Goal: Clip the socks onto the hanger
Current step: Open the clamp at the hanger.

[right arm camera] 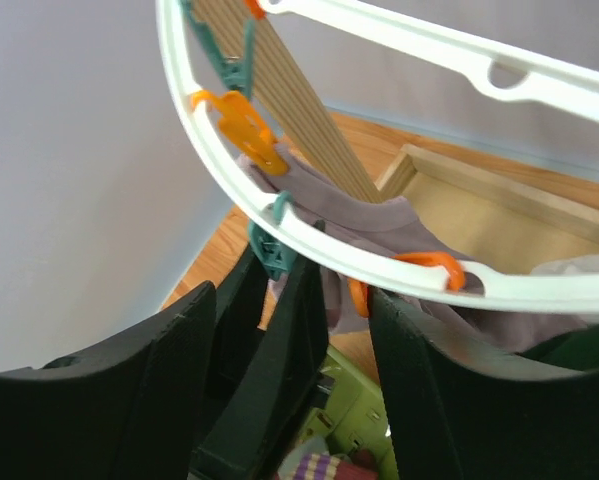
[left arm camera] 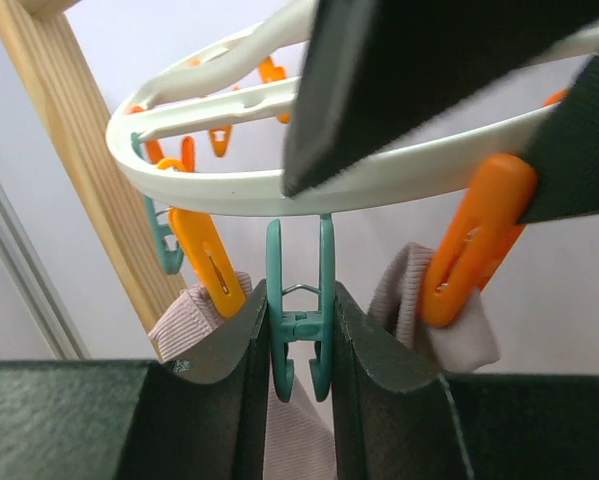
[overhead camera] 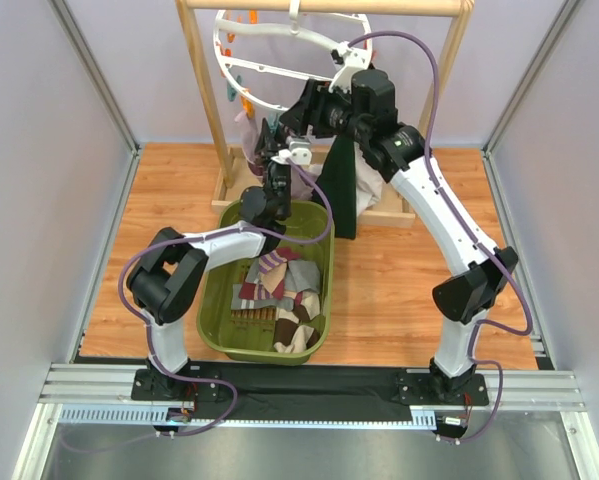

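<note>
The white ring hanger (overhead camera: 279,48) hangs from the wooden rail. My left gripper (left arm camera: 299,300) is shut on a teal clip (left arm camera: 299,330) under the ring, squeezing it, and the clip's lower tips stand apart. A lilac-grey sock (left arm camera: 301,435) hangs just behind that clip. Orange clips (left arm camera: 211,262) on either side hold lilac fabric (left arm camera: 187,318). My right gripper (right arm camera: 289,300) is open at the ring (right arm camera: 309,235), its fingers (right arm camera: 449,380) straddling the left gripper's fingers. A dark green sock (overhead camera: 341,190) hangs from the hanger. More socks (overhead camera: 279,290) lie in the basket.
The olive-green basket (overhead camera: 214,310) sits on the wooden floor below the hanger. The light wooden rack post (left arm camera: 89,170) stands just left of the clips, and its base frame (right arm camera: 499,200) lies beneath. Grey walls close in both sides.
</note>
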### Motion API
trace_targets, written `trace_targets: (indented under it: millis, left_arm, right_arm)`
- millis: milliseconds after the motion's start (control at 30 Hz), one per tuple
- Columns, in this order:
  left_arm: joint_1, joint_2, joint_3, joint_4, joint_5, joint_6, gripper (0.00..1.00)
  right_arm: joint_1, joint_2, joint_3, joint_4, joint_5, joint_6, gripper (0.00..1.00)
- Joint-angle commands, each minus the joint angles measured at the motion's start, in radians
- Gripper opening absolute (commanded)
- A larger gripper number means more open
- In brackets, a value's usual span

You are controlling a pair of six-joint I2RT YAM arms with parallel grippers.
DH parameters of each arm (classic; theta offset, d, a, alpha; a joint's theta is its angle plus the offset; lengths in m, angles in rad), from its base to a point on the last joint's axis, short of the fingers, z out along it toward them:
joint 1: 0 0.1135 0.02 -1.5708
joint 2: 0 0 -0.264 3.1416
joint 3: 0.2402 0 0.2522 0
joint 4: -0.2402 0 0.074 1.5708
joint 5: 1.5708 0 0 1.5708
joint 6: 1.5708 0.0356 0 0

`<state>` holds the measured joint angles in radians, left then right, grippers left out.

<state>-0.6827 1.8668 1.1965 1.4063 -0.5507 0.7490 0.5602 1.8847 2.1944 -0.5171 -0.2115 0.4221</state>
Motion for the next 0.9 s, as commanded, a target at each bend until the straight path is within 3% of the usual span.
trace_targets:
  millis: [0,167,400,533,667,867]
  left_arm:
    - [-0.02,0.012,-0.014,0.123,0.061,-0.014,0.0]
    - [-0.011,0.035,0.006,0.123,0.188,-0.014,0.0]
    - [0.017,0.028,0.002,0.125,0.291,-0.026,0.0]
    - [0.02,0.035,0.035,0.125,0.33,-0.014,0.0]
    - [0.018,0.054,0.089,0.125,0.37,0.03,0.0]
    - [0.0,0.048,0.107,0.125,0.387,0.099,0.0]
  right_arm:
    - [-0.032,-0.096,-0.09,0.127,-0.045,-0.043,0.66]
    - [-0.101,-0.075,0.06,-0.08,-0.08,-0.029,0.66]
    - [-0.098,-0.076,0.134,-0.21,-0.088,0.015,0.67]
    - [-0.098,-0.107,0.071,-0.176,-0.164,0.101,0.66]
    - [-0.082,-0.043,0.171,-0.238,-0.147,0.141,0.64]
    - [-0.053,-0.009,0.136,-0.167,-0.112,0.185,0.64]
